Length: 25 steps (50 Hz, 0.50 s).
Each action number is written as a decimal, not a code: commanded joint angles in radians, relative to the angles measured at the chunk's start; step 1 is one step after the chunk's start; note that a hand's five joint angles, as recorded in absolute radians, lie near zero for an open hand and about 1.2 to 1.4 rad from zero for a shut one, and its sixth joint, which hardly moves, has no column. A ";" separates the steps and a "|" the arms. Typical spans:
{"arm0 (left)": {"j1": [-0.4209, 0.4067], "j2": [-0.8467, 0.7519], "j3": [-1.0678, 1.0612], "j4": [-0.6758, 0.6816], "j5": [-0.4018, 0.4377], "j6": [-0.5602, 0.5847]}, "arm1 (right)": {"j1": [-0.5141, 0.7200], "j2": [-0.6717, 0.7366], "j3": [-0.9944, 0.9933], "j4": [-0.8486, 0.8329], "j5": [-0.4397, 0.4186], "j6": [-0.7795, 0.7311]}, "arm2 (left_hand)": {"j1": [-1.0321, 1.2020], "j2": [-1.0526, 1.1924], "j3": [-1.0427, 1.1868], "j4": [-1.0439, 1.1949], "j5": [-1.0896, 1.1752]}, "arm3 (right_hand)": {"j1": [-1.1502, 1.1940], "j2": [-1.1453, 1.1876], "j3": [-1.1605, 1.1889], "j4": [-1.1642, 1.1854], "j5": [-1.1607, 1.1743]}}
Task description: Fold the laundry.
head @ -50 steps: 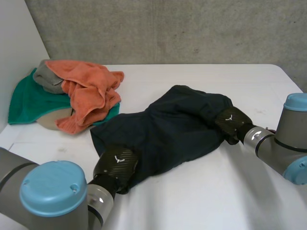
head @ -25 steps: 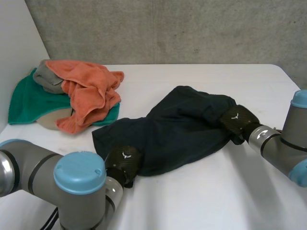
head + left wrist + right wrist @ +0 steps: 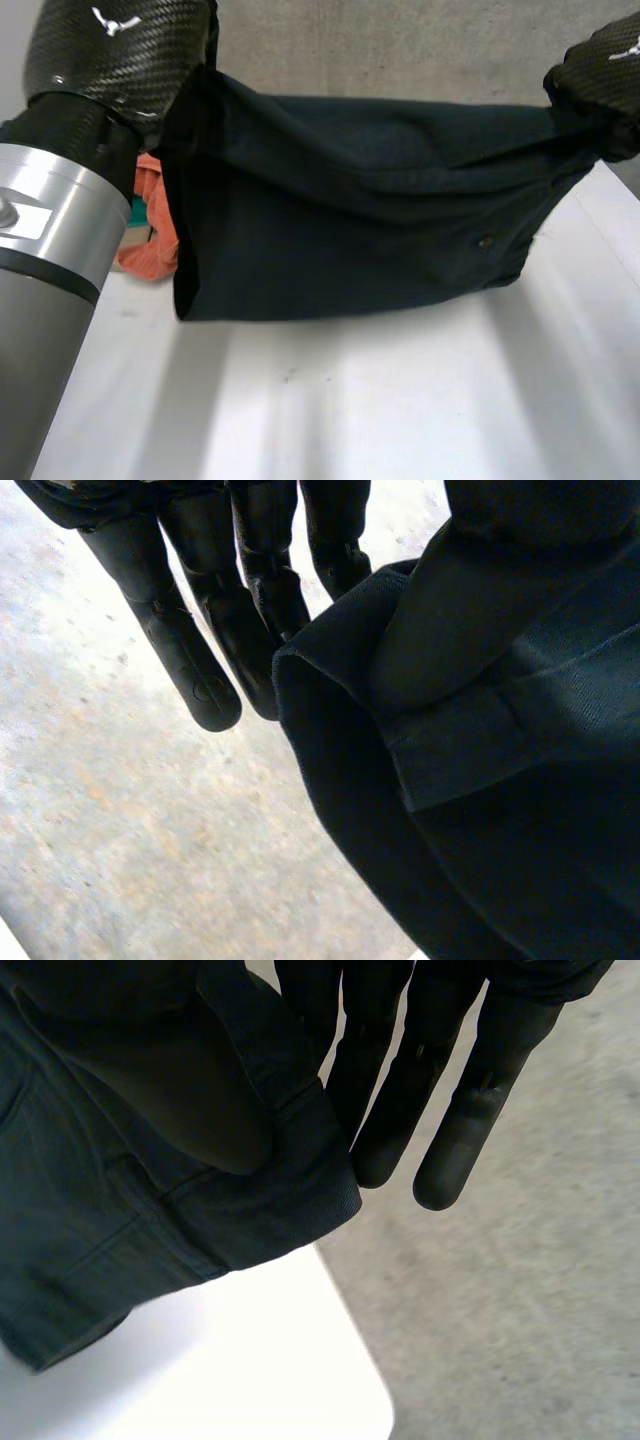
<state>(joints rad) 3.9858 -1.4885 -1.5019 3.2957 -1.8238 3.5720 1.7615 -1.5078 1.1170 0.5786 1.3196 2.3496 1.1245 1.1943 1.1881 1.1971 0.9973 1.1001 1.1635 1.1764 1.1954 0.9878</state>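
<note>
Aloft, garment (image 3: 370,200) spans left robot hand (image 3: 110,50) and right robot hand (image 3: 600,75).

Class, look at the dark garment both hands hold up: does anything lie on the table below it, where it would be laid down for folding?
Nothing visible does. The table under the dark garment is bare. An orange cloth lies off to the side near the left hand, partly behind the garment.
</note>
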 commanded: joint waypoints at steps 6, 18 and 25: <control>0.054 -0.418 0.162 -0.039 0.008 0.004 | 0.064 0.296 -0.034 -0.041 0.144 -0.102 | 0.272 0.202 0.208 0.199 0.224 | 0.296 0.233 0.220 0.201 0.234; 0.150 -0.664 0.877 0.111 0.020 0.027 | 0.085 0.431 -0.253 -0.859 0.262 -0.041 | 0.272 0.202 0.208 0.199 0.224 | 0.296 0.233 0.220 0.201 0.234; 0.153 -0.645 0.954 0.292 0.051 0.021 | 0.114 0.417 -0.266 -1.129 0.251 -0.006 | 0.272 0.202 0.208 0.199 0.224 | 0.296 0.233 0.220 0.201 0.234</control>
<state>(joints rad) 4.1436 -2.1502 -0.5899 3.4732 -1.7926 3.5956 1.8523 -1.0767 0.8610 -0.3970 1.5802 2.3213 1.1258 1.1978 1.1927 1.2010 1.0006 1.1001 1.1634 1.1890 1.1967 0.9877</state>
